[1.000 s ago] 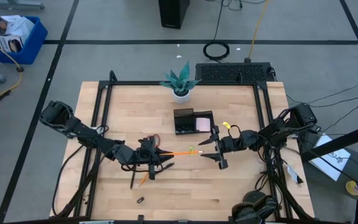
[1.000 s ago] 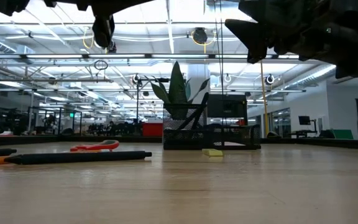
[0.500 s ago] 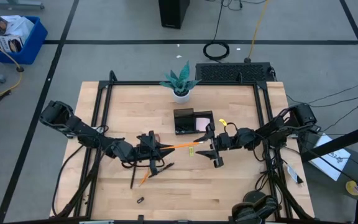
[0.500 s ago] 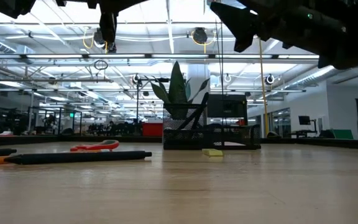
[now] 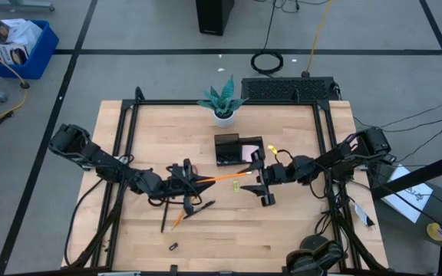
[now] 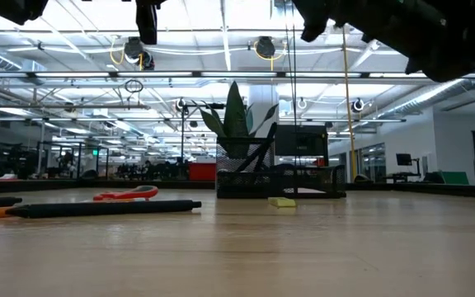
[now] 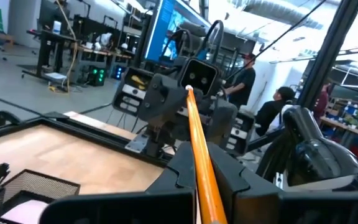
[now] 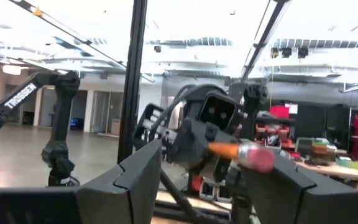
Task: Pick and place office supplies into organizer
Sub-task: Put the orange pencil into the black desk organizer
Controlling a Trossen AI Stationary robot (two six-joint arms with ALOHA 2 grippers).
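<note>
My left gripper (image 5: 194,182) is shut on an orange pencil (image 5: 222,179), held above the table's middle. The pencil's pink eraser end (image 8: 257,158) reaches between the fingers of my open right gripper (image 5: 261,181), close to one finger (image 8: 278,183). The black organizer (image 5: 236,150) with a pink pad (image 5: 250,152) stands just beyond them. Red-handled scissors (image 6: 126,195), black pens (image 6: 97,208) and another orange pencil (image 5: 176,221) lie on the table under my left arm. A yellow-green clip (image 5: 236,185) lies below the held pencil. A black clip (image 5: 173,247) lies near the front edge. My left gripper pinches the pencil between its two fingers at the end opposite the eraser (image 7: 202,186). The fingers come level from the table's left and lie along the pencil. It juts out past the fingertips toward the right, lifted clear and slanting slightly up. My right gripper: I cannot tell whether a finger touches the eraser end.
A white pot with a teal plant (image 5: 222,113) stands at the far edge behind the organizer. A black frame (image 5: 129,153) runs around the tabletop. Bare wood (image 5: 282,230) lies at the near right.
My right gripper has risen and moved a little toward the table's left, closing on the pencil's eraser end, and has stayed open. My left gripper has tipped up slightly, so the pencil's free end has swung up and toward the far edge.
</note>
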